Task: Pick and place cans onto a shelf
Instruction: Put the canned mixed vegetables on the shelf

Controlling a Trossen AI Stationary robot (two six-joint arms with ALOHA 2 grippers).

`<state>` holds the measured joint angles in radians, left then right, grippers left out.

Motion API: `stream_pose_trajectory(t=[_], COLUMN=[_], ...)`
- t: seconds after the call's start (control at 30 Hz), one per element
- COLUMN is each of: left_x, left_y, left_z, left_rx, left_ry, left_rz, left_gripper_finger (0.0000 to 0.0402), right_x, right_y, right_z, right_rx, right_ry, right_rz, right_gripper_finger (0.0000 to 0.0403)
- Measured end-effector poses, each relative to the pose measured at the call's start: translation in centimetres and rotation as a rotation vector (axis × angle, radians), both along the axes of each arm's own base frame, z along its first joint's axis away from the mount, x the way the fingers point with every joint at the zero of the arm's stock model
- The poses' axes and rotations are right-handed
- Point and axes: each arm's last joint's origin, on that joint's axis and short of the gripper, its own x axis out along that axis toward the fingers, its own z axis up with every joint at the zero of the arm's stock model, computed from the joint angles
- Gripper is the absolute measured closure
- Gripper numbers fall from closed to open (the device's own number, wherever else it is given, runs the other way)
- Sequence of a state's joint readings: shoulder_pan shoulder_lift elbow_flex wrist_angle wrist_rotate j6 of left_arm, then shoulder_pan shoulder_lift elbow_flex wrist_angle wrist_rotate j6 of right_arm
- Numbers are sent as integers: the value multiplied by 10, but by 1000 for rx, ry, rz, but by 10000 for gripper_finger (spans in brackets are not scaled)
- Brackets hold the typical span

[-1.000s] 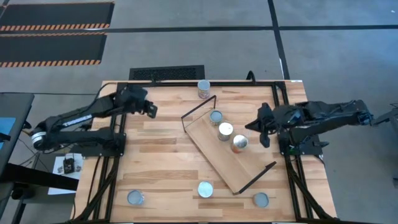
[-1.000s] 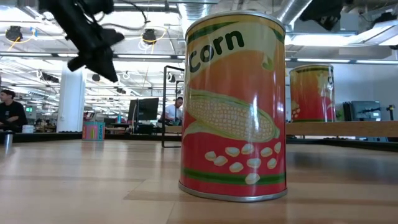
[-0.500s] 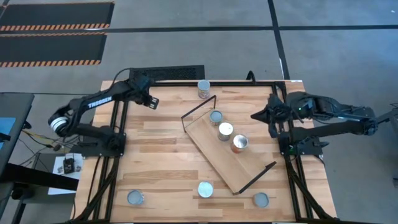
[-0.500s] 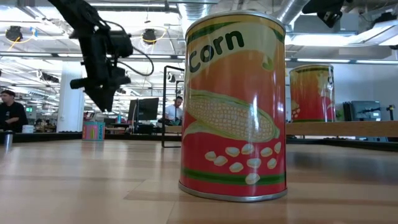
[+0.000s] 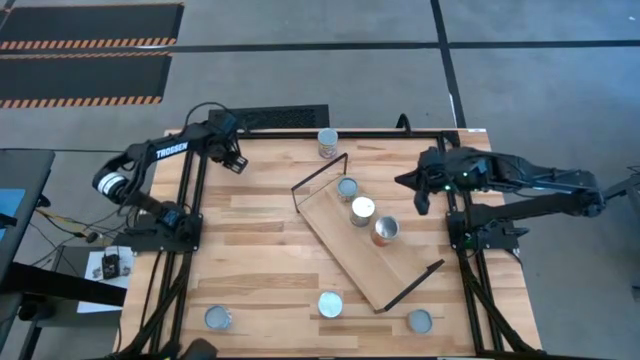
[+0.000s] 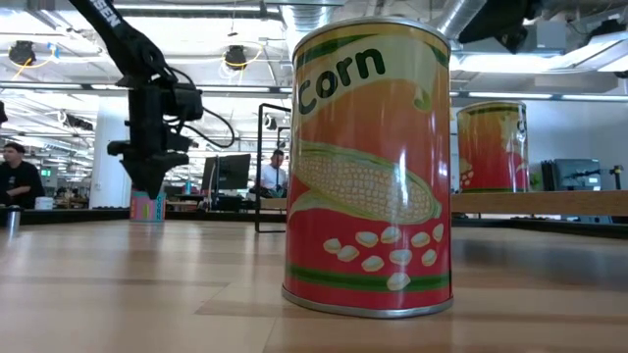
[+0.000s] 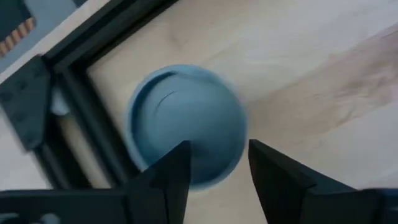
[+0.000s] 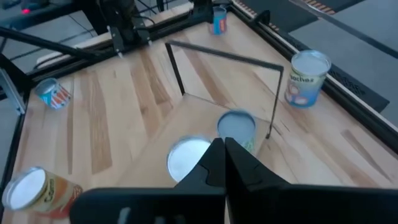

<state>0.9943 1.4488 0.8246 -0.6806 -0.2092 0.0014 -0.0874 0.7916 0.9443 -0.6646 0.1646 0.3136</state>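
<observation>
Three cans stand in a row on the shelf, set diagonally on the table. Five more stand off it: one at the far edge, one in the far-left corner, three along the near edge. The left gripper hangs over the far-left corner; the right gripper sits beside the shelf.

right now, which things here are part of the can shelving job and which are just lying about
Job: shelf; three cans on it; loose cans on the table; blue-topped can under the open left claw; shut right claw.
Lying about: striped floor mats; floor grille; small device beside the table.
</observation>
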Motion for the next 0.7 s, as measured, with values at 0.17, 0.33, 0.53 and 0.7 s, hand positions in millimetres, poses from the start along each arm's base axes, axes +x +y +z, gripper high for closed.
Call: stream_pose_trajectory(t=[0.17, 0.33, 0.53, 0.7], left_x=[2, 8, 30, 58], left_y=[3, -6, -45, -102], left_z=[-6, -2, 16, 30], left_rx=[-18, -44, -97, -140], left_ry=[31, -7, -144, -215], left_rz=[-75, -102, -186, -262], left_gripper_finger=[303, 373, 398, 400], right_x=[8, 8, 0, -6], right_y=[0, 1, 2, -2], right_z=[0, -1, 3, 5], right_rx=[-36, -19, -58, -37], right_ry=[-5, 0, -11, -27], right_rz=[27, 70, 163, 201], right_gripper_finger=[393, 394, 393, 395])
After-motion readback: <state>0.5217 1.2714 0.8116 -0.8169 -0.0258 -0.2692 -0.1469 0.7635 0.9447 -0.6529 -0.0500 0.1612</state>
